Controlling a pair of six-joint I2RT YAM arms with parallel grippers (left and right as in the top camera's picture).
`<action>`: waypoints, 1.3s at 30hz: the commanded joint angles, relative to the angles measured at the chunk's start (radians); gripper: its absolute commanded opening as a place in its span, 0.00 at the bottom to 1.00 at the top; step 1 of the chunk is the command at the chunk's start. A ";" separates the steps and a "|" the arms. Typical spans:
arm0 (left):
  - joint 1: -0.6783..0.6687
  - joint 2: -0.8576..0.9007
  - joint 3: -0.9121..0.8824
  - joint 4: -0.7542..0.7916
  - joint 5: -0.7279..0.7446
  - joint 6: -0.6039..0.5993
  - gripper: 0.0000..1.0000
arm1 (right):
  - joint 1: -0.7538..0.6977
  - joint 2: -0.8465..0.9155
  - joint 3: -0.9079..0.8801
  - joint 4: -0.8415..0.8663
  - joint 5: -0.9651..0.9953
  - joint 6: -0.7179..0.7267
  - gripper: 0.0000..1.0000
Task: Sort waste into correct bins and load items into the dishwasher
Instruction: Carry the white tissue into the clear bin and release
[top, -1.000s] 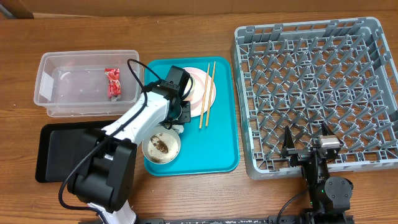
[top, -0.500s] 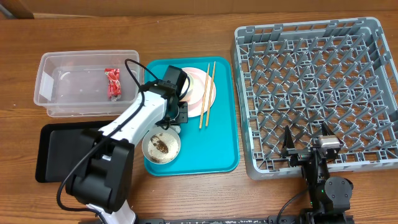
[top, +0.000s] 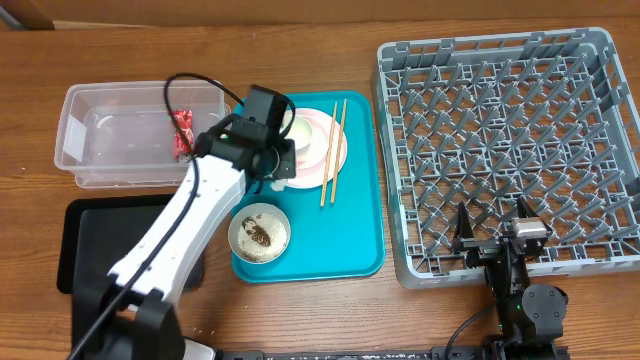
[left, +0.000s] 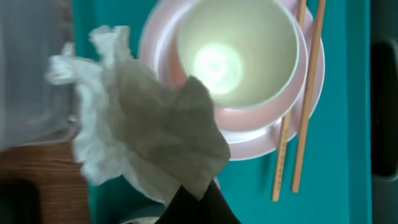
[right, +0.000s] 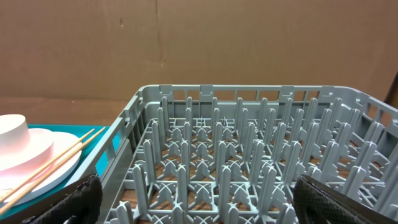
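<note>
Napkin (left: 140, 134), crumpled white paper, was seen clamped in the shut fingers of the L gripper (left: 198, 200). It appeared to be lifted off the surface and was held over the far-left part of the teal tray (top: 350, 240), just left of the pink plate (top: 338, 152) and near the right wall of the clear tub (top: 100, 140). A pink bowl (left: 236, 56) w/ a pale cup inside was seen sitting on the plate. Two chopsticks (top: 333, 150) were laid across the plate's right side, their near ends over the teal tray. A grey bowl (top: 259, 236) w/ brownish scraps and whitish crumbs was set at the near-left of the teal tray, apart from the plate. A red wrapper (top: 181, 135) was seen inside the clear tub, toward its right end. The black tray (top: 90, 240) was placed near of the tub and was partly hidden by the L arm. The dish rack (top: 500, 140) was set at the right, w/ no dishes seen in it. The R gripper (top: 492, 232) was parked at the rack's near edge, jaws spread wide w/ nothing betw. them.
</note>
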 joint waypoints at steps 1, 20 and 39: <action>0.012 -0.060 0.028 0.002 -0.188 0.017 0.04 | -0.004 -0.004 -0.010 0.006 -0.006 -0.001 1.00; 0.118 -0.145 0.027 0.161 -0.871 0.000 0.04 | -0.004 -0.004 -0.010 0.006 -0.006 -0.001 1.00; 0.394 -0.071 0.020 0.131 -0.504 -0.066 0.04 | -0.004 -0.004 -0.010 0.006 -0.006 -0.001 1.00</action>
